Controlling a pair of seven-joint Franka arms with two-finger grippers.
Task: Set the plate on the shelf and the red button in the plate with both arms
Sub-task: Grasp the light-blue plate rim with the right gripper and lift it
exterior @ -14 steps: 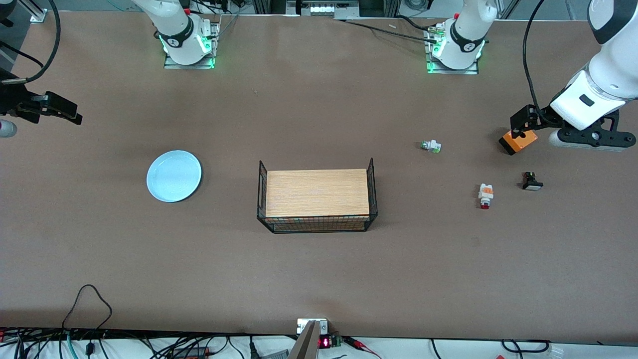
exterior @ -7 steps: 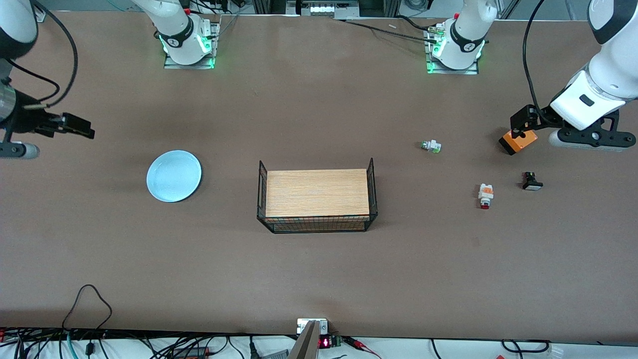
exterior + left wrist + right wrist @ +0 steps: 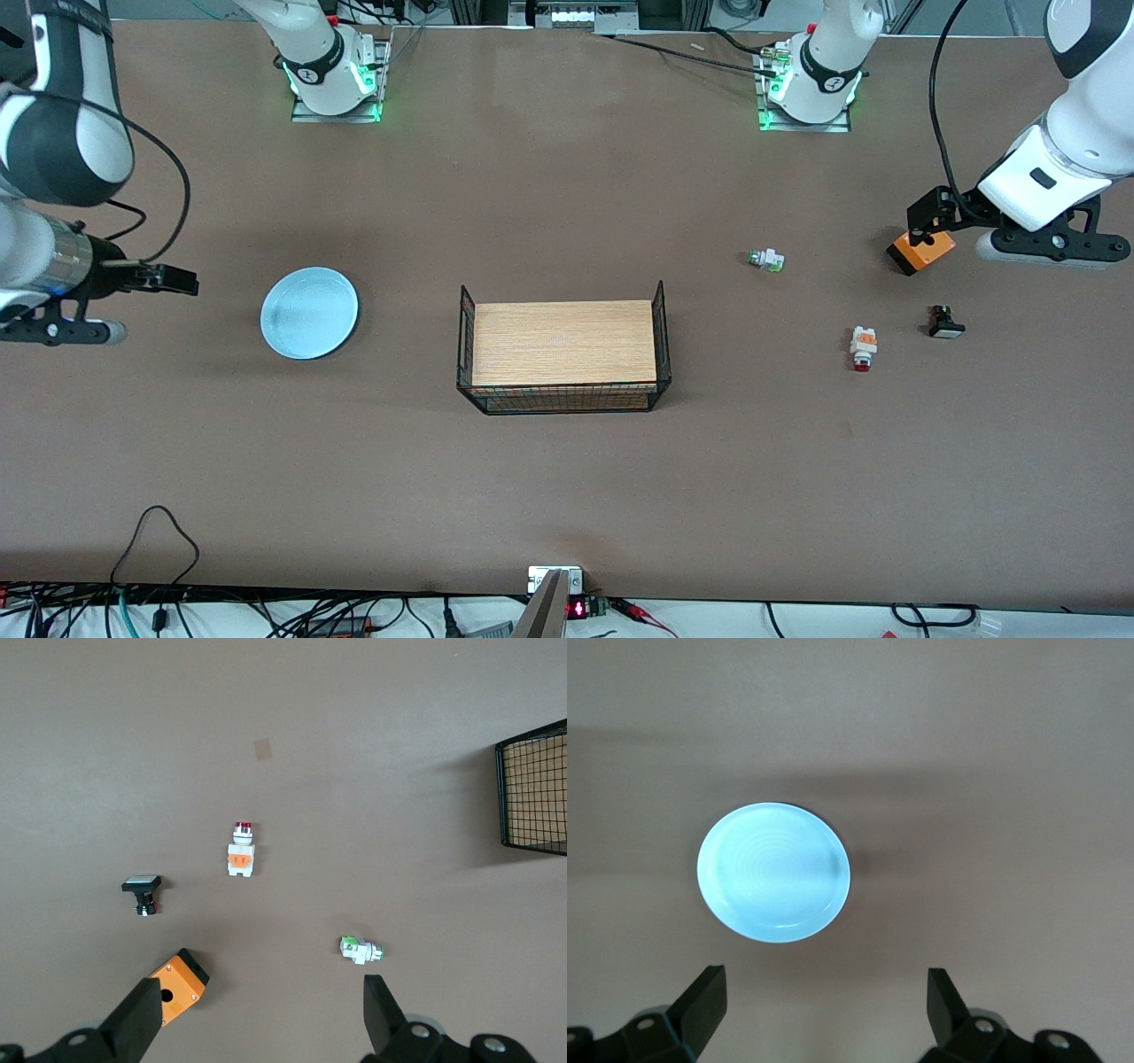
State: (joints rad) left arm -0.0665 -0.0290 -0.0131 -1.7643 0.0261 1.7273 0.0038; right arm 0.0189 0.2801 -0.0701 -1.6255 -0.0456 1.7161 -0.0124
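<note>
The red button [image 3: 863,347] lies on its side on the brown table [image 3: 567,478]. Its long axis runs toward the front camera and away from it. The red tip points toward the front camera and the orange block sits at the end that is farther from that camera. The body between them is white, short and blocky, and the red tip is a small cap narrower than the body. The landmark here is the wire basket [image 3: 563,350], a black mesh frame with a wooden board in it, at the middle of the table. The red button is well apart from the wire basket, toward the left arm's end of the table, at about the same depth as the basket.

The plate [image 3: 309,312] is round, shallow and pale light-blue, with a raised rim, and it lies flat. It is well apart from the wire basket toward the right arm's end of the table.

A white part with a green tip [image 3: 765,260] lies farther from the camera than the red button, and a black part with a white cap [image 3: 945,322] lies beside the button. An orange box [image 3: 922,251] lies near the black part.

The left gripper [image 3: 260,1020] hangs over the orange box with its fingers spread wide and nothing between them. The right gripper [image 3: 826,1010] is over bare table beside the plate, also wide open and empty.
</note>
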